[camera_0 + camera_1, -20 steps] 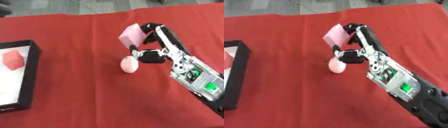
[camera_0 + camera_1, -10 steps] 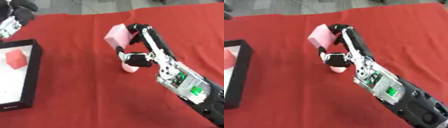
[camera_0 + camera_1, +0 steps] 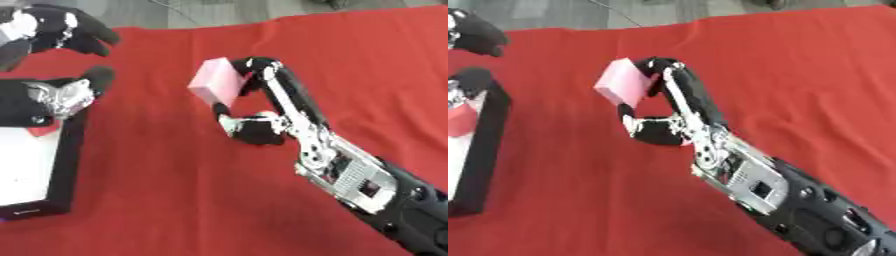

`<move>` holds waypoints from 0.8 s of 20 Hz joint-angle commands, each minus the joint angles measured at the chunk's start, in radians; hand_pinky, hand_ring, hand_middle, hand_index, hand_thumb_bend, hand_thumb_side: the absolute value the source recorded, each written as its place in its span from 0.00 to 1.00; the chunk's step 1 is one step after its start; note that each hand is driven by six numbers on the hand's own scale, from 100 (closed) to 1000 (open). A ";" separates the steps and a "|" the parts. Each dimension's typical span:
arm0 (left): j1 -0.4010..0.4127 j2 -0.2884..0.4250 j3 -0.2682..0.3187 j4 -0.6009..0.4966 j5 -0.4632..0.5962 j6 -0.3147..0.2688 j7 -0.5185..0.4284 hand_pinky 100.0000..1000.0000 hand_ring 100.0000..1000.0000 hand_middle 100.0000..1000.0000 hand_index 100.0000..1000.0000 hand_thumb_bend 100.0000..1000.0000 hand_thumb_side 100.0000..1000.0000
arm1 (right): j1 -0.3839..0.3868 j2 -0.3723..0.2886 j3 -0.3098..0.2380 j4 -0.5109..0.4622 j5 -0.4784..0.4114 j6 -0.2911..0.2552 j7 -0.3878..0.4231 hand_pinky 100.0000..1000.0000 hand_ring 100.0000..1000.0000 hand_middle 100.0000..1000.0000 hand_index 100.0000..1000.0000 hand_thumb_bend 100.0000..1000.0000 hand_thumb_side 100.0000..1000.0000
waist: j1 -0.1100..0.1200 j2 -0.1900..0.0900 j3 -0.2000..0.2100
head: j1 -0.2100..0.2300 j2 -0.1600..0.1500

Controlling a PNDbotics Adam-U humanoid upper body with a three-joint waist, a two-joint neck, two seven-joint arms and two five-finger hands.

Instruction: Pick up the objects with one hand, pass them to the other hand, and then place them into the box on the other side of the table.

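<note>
since a second ago the right hand (image 3: 254, 112) has carried the pink block (image 3: 217, 81) further toward the left side of the table, and the left hand (image 3: 61, 60), barely in view in the earliest pictures, now fills the upper left corner. the right arm comes in from the lower right corner and stretches diagonally across the red tablecloth (image 3: 367, 65); its fingers arch over the top right side of the pink block while the thumb curls in from below, so the block is pinched between them and held up off the cloth, tilted, near the middle of the table and a little toward the far edge. the block sits at the very tip of the right hand, on its left side, facing the left hand. the pale round thing seen under the hand earlier is hidden now behind the curled thumb and palm, or nearly so. the left hand hovers over the far end of the black box (image 3: 61, 165), which lies along the left edge of the table; its dark fingers spread apart and grasp nothing, well apart from the block with bare red cloth between them. inside the box the floor is white, and a red piece (image 3: 461, 120) shows near its far end, partly covered by the left hand.
</note>
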 commanded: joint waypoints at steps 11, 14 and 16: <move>-0.043 0.011 -0.061 0.031 -0.200 -0.073 -0.025 0.87 0.79 0.78 0.87 0.31 0.26 | -0.039 0.033 0.025 0.037 0.068 -0.134 0.052 0.66 0.52 0.46 0.53 0.00 0.00 | 0.001 -0.026 0.003 | 0.008 -0.005; -0.047 0.006 -0.075 0.048 -0.233 -0.082 -0.002 0.86 0.79 0.77 0.87 0.33 0.23 | -0.041 0.037 0.028 0.038 0.079 -0.150 0.069 0.66 0.53 0.46 0.53 0.00 0.00 | 0.000 -0.026 0.003 | 0.008 -0.004; -0.049 0.003 -0.088 0.058 -0.256 -0.091 0.013 0.86 0.79 0.77 0.87 0.32 0.23 | -0.042 0.039 0.031 0.039 0.086 -0.159 0.081 0.66 0.53 0.46 0.53 0.00 0.00 | -0.001 -0.026 0.002 | 0.009 -0.002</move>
